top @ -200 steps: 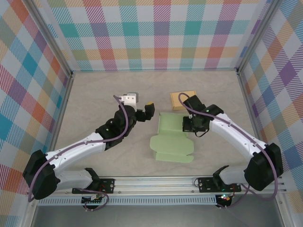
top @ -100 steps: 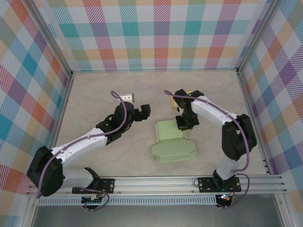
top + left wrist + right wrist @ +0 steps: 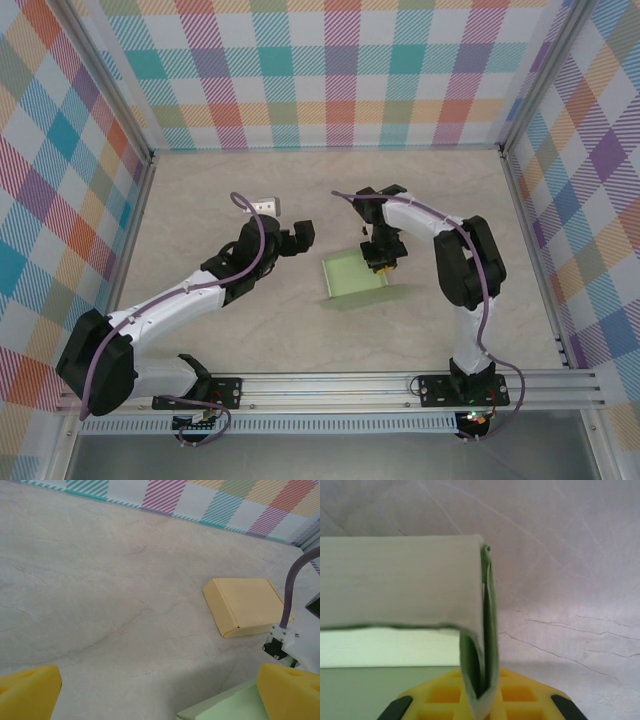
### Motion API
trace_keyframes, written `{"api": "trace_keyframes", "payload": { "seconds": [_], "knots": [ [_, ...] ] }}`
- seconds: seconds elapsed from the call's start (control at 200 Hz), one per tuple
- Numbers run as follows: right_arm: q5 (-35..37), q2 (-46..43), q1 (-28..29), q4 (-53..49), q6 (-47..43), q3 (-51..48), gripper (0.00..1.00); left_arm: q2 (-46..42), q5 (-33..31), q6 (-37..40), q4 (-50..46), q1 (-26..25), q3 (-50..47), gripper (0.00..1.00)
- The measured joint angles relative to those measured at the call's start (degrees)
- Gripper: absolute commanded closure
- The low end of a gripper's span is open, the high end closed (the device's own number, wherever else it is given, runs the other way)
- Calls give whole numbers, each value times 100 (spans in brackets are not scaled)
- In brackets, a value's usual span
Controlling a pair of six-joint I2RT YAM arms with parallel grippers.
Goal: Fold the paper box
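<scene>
Our right gripper (image 3: 383, 261) pinches the right side flap of the pale green paper box (image 3: 360, 284), whose body lies just to the left of it, long axis sideways, with our spread left gripper (image 3: 303, 238) hovering empty off its left end.
</scene>
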Motion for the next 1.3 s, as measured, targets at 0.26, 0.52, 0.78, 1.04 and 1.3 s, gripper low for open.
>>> {"api": "trace_keyframes", "payload": {
  "seconds": [0.26,0.52,0.78,1.04,1.3],
  "knots": [
    [437,271,-2,-197,48,256,96,-39,26,0,20,4,-90,0],
    [1178,883,92,-337,256,391,85,-59,42,0,22,4,-90,0],
    [1443,887,264,-361,424,378,100,-61,42,2,20,4,-90,0],
    [2059,1010,540,-402,907,376,100,-61,26,4,17,4,-90,0],
    [2437,1152,761,-468,1261,415,100,-61,17,26,-4,4,-87,0]
  ]
}}
